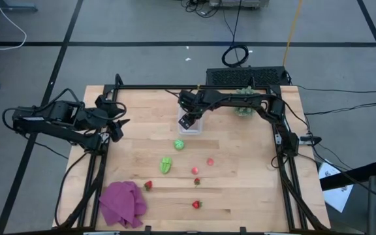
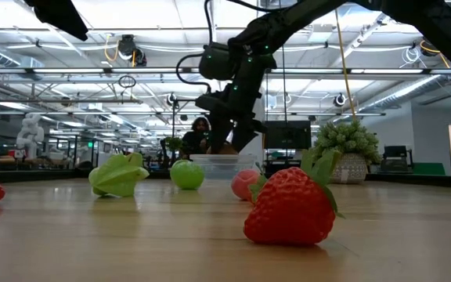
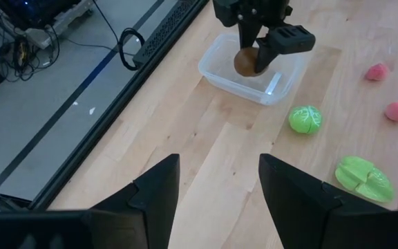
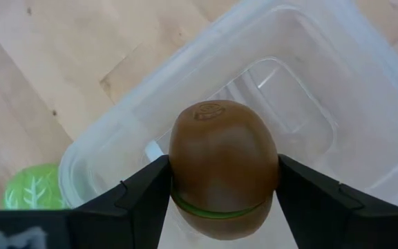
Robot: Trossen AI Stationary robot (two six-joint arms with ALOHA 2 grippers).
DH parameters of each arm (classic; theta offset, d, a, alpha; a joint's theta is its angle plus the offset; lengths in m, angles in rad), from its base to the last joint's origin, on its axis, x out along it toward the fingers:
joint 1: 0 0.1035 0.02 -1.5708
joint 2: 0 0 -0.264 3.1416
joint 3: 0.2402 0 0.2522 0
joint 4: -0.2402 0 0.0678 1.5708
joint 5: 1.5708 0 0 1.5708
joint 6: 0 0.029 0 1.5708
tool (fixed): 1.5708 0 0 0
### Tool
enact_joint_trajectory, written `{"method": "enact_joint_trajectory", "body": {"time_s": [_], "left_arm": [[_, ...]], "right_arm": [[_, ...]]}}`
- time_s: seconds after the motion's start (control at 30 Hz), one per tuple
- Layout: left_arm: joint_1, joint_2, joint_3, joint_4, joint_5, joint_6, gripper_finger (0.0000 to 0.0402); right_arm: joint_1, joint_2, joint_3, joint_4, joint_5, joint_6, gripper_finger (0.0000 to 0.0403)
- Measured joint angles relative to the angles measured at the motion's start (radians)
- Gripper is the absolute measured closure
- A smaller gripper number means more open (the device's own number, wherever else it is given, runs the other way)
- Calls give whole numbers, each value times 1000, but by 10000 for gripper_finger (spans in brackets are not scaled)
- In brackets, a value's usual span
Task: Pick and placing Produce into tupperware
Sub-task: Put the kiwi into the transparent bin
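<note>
Item: brown kiwi [image 4: 222,169], held between the fingers [image 4: 137,197] of the right gripper [image 3: 258,59], directly above the open tupperware [image 4: 337,83]; its sides were held by the fingers, and a green seam showed low around it. The tupperware stood clear and lidless on the far middle of the tabletop [image 1: 240,176], partly covered in the high view by the right arm.

Remaining produce on the tabletop: a round light green piece [image 1: 179,144] just near of the tupperware; a lobed light green piece [image 1: 166,164] nearer still; two pinkish pieces [image 1: 209,161] to the right, too small to identify; red strawberries [image 1: 148,185] along the near side, one cut off at the left edge of the low view.

Left gripper [image 3: 216,183]: at the left edge of the tabletop, fingers parted and holding nothing.

Also present: purple cloth [image 1: 123,203] at the near left corner; spiky green plant [image 1: 244,101] at the far right. No legible writing or labels appeared on any item.
</note>
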Motion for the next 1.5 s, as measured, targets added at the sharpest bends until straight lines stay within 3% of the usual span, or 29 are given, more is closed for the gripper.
{"method": "enact_joint_trajectory", "body": {"time_s": [1.5], "left_arm": [[0, 0, 0, 0, 0, 0, 197]], "right_arm": [[-15, -1, 0, 1, -50, -32, 162]]}}
